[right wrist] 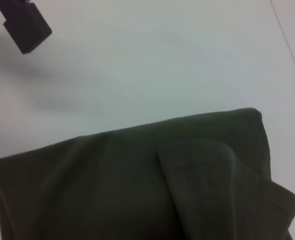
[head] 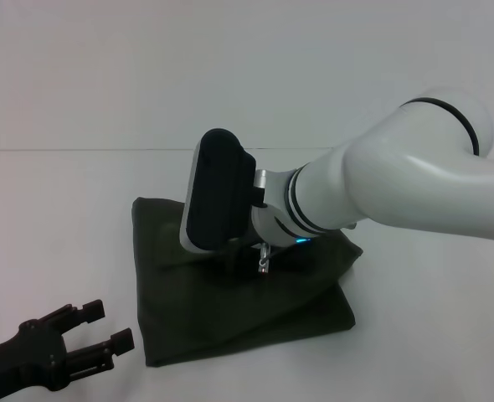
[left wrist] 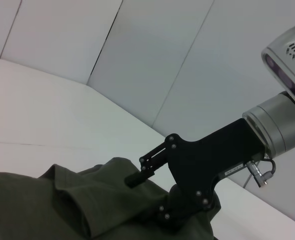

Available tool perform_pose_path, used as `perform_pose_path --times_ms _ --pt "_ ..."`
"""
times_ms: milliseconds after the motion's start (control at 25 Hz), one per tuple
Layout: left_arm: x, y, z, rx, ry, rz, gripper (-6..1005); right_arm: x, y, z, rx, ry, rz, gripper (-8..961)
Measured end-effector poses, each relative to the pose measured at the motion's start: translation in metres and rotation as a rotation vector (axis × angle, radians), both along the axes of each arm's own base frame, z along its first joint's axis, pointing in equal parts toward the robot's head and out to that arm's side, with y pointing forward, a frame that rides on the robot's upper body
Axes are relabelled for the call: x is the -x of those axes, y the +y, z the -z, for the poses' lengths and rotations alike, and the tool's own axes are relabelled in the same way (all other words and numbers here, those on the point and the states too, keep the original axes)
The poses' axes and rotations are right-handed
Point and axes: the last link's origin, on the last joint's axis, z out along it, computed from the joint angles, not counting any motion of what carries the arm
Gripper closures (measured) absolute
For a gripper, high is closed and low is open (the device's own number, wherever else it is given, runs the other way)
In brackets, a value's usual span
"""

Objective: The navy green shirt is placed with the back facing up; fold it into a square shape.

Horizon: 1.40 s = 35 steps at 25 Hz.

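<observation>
1. Right gripper [left wrist: 137, 176], black, linkage-fingered, is down on the dark olive-green soft-fabric shirt [head: 230, 293]. From the left wrist view its fingertips press into a raised fold; they are open; whether they are starting to close, I cannot tell.
2. Left gripper [head: 105, 327], black, sits off the shirt's near-left corner with fingers spread, holding nothing.
3. The shirt lies on the white table [head: 79, 193], already a rough square with a loose lip along its right side.
4. Risk: if the right gripper lifts with cloth snagged, the top layer likely drags and the square opens. A sideways pull could skew the edges.
5. Hidden: in the head view the right wrist camera housing [head: 213, 188] covers the fingertips; the shirt's near edge is cut off in the wrist views.
</observation>
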Motion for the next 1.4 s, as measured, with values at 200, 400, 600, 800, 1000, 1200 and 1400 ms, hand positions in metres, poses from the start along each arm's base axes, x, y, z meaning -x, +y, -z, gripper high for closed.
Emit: perform_pose_path --times_ms 200,400,600,800,1000,1200,1400 --pt "0.000 0.000 0.000 -0.001 0.001 0.002 79 -0.002 0.001 0.000 -0.005 -0.003 0.000 467" --pt "0.000 0.000 0.000 -0.001 0.002 0.002 79 -0.003 0.002 0.000 -0.006 0.000 0.001 724" --pt "0.001 -0.001 0.000 -0.003 0.004 0.003 78 -0.001 0.002 0.000 -0.014 0.013 0.006 890" --pt "0.000 -0.001 0.000 -0.005 0.003 0.005 78 -0.001 0.005 -0.003 -0.038 0.076 0.057 920" --pt "0.000 -0.001 0.001 -0.004 0.003 0.005 78 -0.006 0.013 -0.016 -0.085 0.193 0.171 919" --pt "0.001 -0.002 0.001 -0.003 0.003 0.004 78 -0.019 0.028 -0.039 -0.156 0.350 0.328 919" --pt "0.001 -0.002 0.000 -0.003 0.003 0.003 78 -0.038 0.037 -0.057 -0.235 0.474 0.473 919"
